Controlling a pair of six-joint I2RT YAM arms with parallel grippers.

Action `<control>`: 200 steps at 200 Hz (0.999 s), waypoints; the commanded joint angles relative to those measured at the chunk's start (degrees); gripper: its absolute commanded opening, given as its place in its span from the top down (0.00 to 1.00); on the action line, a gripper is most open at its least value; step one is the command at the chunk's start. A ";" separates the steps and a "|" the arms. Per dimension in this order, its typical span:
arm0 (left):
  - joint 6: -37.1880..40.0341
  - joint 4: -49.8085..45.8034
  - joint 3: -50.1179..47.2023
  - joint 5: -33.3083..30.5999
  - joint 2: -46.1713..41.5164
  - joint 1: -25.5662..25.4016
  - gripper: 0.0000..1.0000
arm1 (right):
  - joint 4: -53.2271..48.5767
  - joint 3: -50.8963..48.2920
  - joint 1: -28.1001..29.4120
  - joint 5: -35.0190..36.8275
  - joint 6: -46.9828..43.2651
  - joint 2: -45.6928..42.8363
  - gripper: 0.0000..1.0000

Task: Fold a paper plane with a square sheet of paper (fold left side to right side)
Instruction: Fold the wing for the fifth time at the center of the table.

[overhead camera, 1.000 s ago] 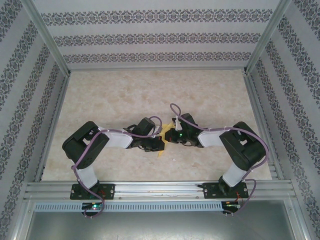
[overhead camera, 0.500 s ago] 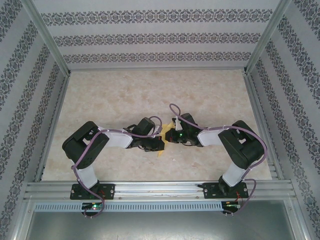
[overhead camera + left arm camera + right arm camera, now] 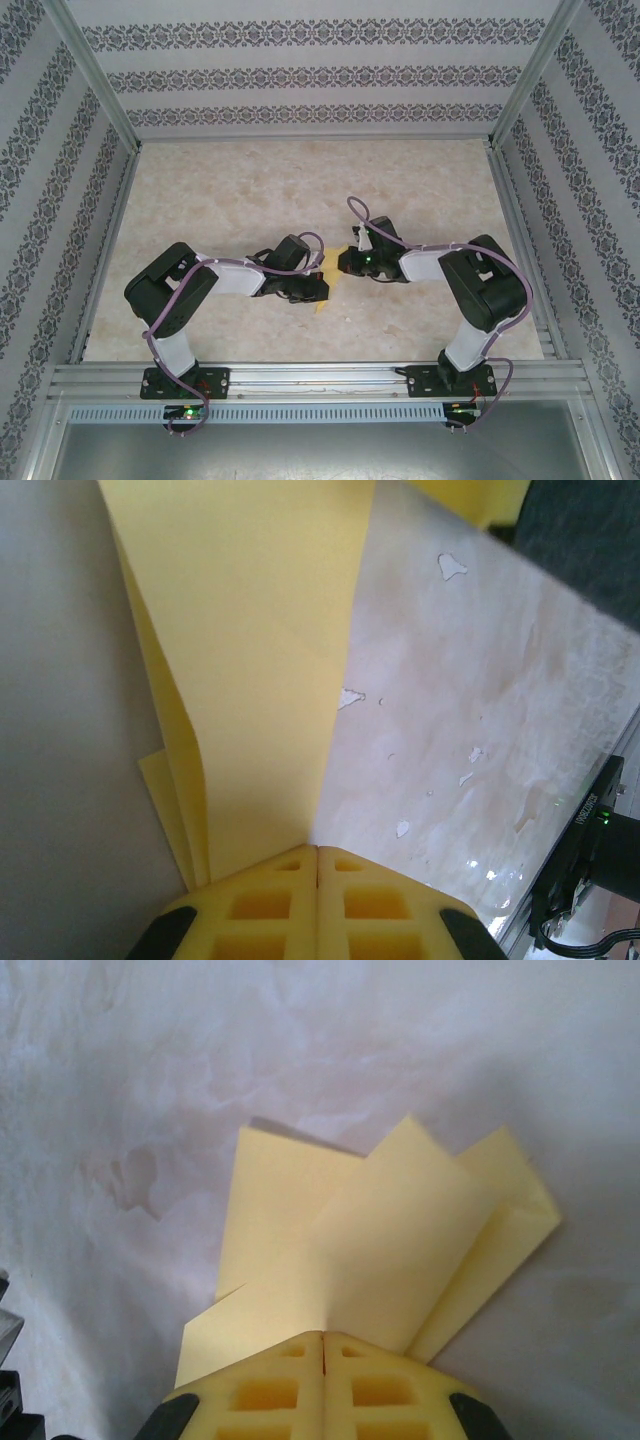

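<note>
Square sheet of paper (image 3: 340, 1230), thin, plain yellow and already creased into overlapping flaps, lies at mid-width on the pale marbled table (image 3: 250, 190). In the top view its long axis runs near to far. Both arms converge on the sheet. The left gripper (image 3: 318, 852) is at the sheet's left side, its pads pressed together on a raised, pointed flap. The right gripper (image 3: 322, 1338) is at the sheet's far right edge, its pads likewise clamped on layered paper. Judgement: the right-held flap is being drawn away from the left gripper, which anchors the sheet.
</note>
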 commanded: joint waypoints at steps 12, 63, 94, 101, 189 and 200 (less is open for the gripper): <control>1.56 -7.77 -2.76 -4.07 1.51 1.05 0.97 | -2.68 2.10 -2.83 4.83 -3.22 2.19 1.00; 1.40 -7.43 -2.99 -4.02 1.43 1.10 0.97 | -3.88 3.99 -5.19 4.55 -4.46 3.20 1.00; 1.45 -7.35 -2.94 -4.03 1.43 1.17 0.97 | -4.27 5.11 -6.82 3.94 -5.11 4.20 1.00; 1.45 -7.35 -3.01 -4.07 1.40 1.18 0.97 | -4.56 5.39 -7.22 3.86 -5.34 4.46 1.00; 1.11 -6.72 -3.14 -4.07 1.34 1.18 0.97 | -6.02 8.87 -10.71 1.88 -6.43 6.70 1.00; 1.10 -6.69 -3.16 -4.07 1.26 1.18 0.97 | -6.16 8.97 -10.81 1.61 -6.39 6.52 1.00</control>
